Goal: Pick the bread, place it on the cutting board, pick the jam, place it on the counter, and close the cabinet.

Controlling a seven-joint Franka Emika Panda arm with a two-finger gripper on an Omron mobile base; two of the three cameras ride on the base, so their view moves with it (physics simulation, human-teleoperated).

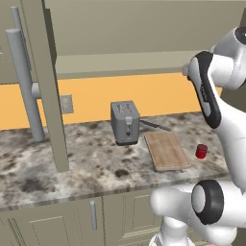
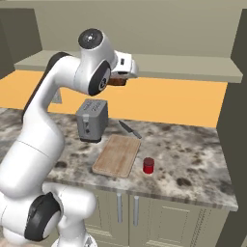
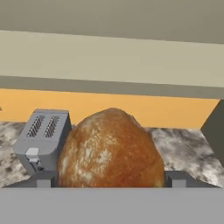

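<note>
On the far left of the left base view, the cabinet (image 1: 45, 81) door is standing open, its long bar handle jutting out over the counter (image 1: 86, 163). Further right, the toaster (image 1: 125, 122) is sitting near the back wall, with the cutting board (image 1: 166, 150) lying bare just beside it and a knife (image 2: 129, 129) resting behind the board. Right of the board, the jam (image 1: 201, 151) is already standing upright on the marble, so that part of the task looks done or needs no fetching from the shelf. The arm is carrying the bread (image 3: 111, 151) high above the worktop: in the hand view the brown loaf is sitting between the two fingertips, and the gripper (image 3: 109, 179) is closing around it, jaws pressing on its sides. In the right base view the loaf is peeking out as a dark brown lump (image 2: 117, 80) under the wrist, up to the right of the toaster and well above the board. The step in hand appears to be the transport of the bread. The next move probably calls for lowering over the middle of the board, and releasing only once the loaf is resting on the wood; the cabinet is left to close afterwards.
</note>
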